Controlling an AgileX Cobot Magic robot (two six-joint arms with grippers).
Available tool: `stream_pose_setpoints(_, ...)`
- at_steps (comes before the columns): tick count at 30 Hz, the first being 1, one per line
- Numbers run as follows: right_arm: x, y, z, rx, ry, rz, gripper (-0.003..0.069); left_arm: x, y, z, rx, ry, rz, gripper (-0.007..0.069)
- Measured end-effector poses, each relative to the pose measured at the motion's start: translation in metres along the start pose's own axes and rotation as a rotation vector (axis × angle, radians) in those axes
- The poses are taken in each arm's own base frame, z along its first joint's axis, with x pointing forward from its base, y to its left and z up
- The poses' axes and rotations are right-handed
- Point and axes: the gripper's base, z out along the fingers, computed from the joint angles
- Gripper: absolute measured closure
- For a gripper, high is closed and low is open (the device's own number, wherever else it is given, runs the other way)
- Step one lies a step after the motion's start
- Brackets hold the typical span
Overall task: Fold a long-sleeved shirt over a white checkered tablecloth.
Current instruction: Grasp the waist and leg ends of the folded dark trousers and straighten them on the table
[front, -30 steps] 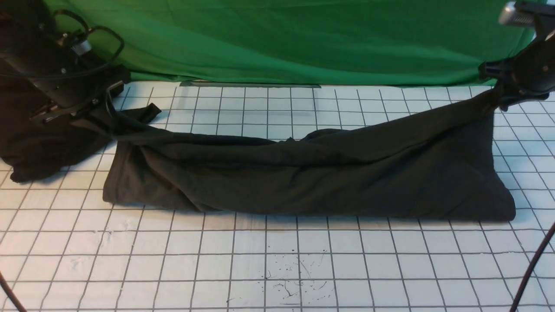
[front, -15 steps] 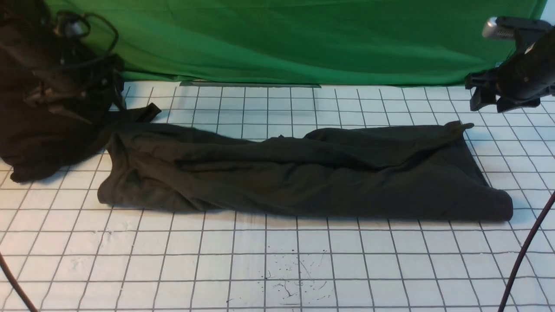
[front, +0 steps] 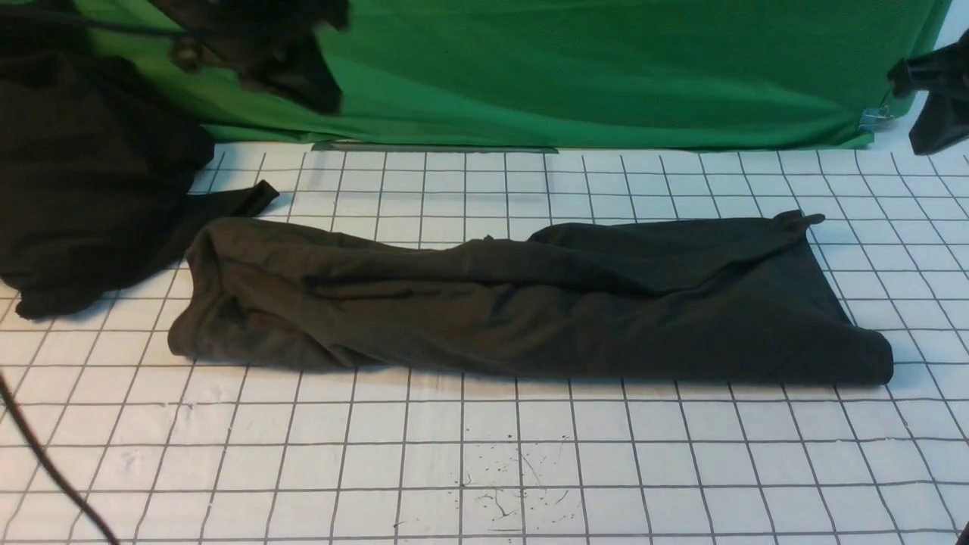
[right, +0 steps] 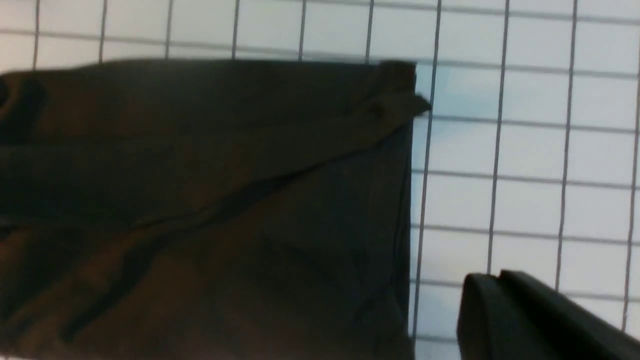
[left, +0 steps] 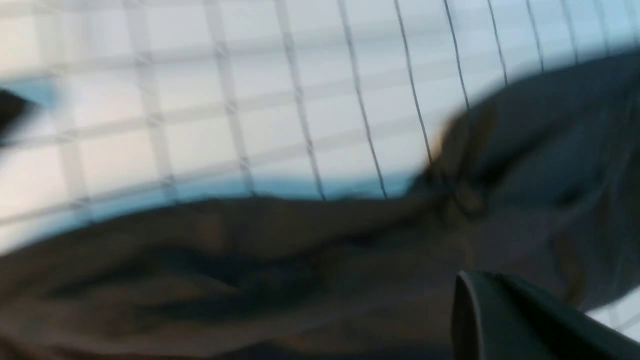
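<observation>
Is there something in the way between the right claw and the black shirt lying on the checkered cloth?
Nothing visible. The right claw hangs at the far right, and only bare white checkered tablecloth lies between it and the long-sleeved shirt. The other black heap sits by the shirt's left end, off this path.

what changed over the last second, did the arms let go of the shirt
Both grippers let go of the long-sleeved shirt, and its lifted far corners dropped flat onto the white checkered tablecloth. The left gripper rose and swung inward. The right gripper pulled up and out to the right edge. Both are now shut and empty. The black heap and the green cloth stayed put.
</observation>
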Motion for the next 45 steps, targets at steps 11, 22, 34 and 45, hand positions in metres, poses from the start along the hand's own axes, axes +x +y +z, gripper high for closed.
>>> stream_pose_setpoints(11, 0.022, -0.002, 0.023, -0.001, 0.067, 0.014, 0.0648, 0.017, -0.066, 0.079, 0.022, 0.161, 0.205, 0.0409)
stream_pose_setpoints(22, 0.017, -0.002, 0.024, 0.006, 0.011, 0.015, 0.0648, 0.000, -0.053, 0.134, -0.024, 0.148, 0.224, 0.0033)
stream_pose_setpoints(34, 0.013, -0.003, 0.024, 0.011, -0.031, 0.014, 0.0648, 0.005, -0.055, 0.151, 0.044, 0.175, 0.180, 0.0396)
stream_pose_setpoints(45, 0.012, -0.003, 0.024, 0.014, -0.048, 0.010, 0.0648, 0.000, -0.053, 0.142, 0.114, 0.153, 0.125, 0.0594)
